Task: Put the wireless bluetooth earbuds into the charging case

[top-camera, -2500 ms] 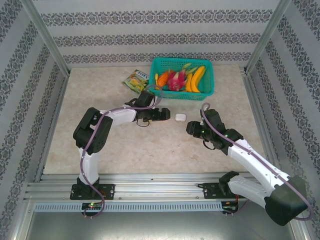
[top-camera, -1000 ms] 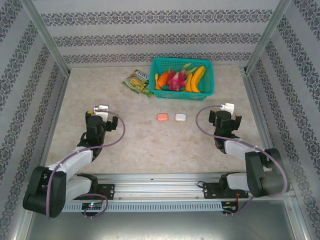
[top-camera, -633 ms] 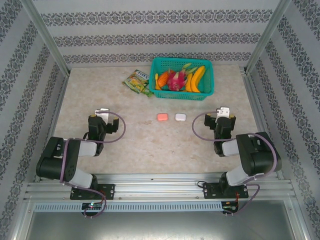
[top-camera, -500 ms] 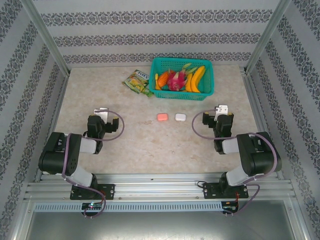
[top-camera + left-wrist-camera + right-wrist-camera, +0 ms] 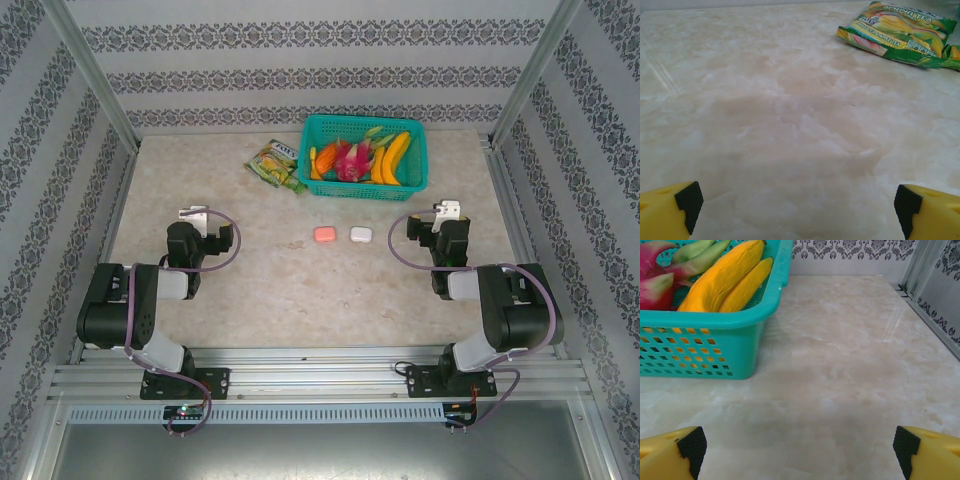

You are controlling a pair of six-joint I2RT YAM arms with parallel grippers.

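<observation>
With the left claw [image 5: 797, 200] and right claw [image 5: 797, 442] spread wide and empty, the pink case [image 5: 324, 234] or white case [image 5: 361, 234] could be skidded away by an off-centre approach.

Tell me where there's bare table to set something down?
Bare marble lies left of the small pink rounded case, nearer than the green snack packet, and right of the teal plastic basket. Crowded: back centre, around basket and packet.

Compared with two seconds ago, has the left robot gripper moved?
Yes. The left gripper has swung left across the table, well clear of the teal plastic fruit basket whose front corner it was beside.
</observation>
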